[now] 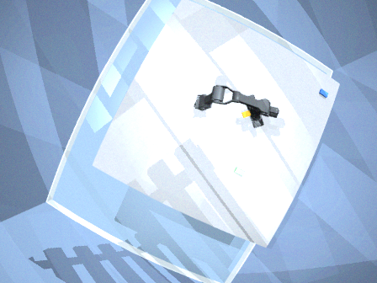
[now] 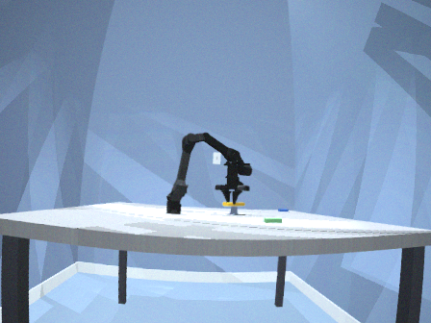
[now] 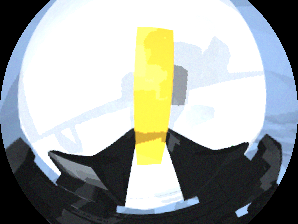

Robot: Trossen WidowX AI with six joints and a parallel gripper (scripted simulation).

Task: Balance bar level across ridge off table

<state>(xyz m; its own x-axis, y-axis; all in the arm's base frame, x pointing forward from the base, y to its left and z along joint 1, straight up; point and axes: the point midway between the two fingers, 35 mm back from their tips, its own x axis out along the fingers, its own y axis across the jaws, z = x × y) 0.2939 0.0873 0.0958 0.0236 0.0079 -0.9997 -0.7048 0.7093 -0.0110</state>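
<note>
The yellow bar (image 1: 246, 114) (image 2: 234, 204) (image 3: 152, 75) looks level in the exterior view, above the table (image 2: 111, 231). My gripper (image 2: 234, 201) (image 3: 150, 131) is shut on the bar, pointing down, with one finger on each side of it. The grey ridge (image 2: 234, 211) stands on the table directly under the bar in the exterior view. There the bar's ends stick out on both sides of it. A grey patch beside the bar in the wrist view looks like part of the ridge. Whether the bar touches the ridge's top cannot be told.
A green block (image 1: 239, 171) (image 2: 272, 220) lies on the table, on the near side in the exterior view. A blue block (image 1: 323, 93) (image 2: 283, 210) lies near a far table corner. The arm's base (image 1: 201, 103) (image 2: 173, 208) stands left of the ridge. Shadows cross the tabletop.
</note>
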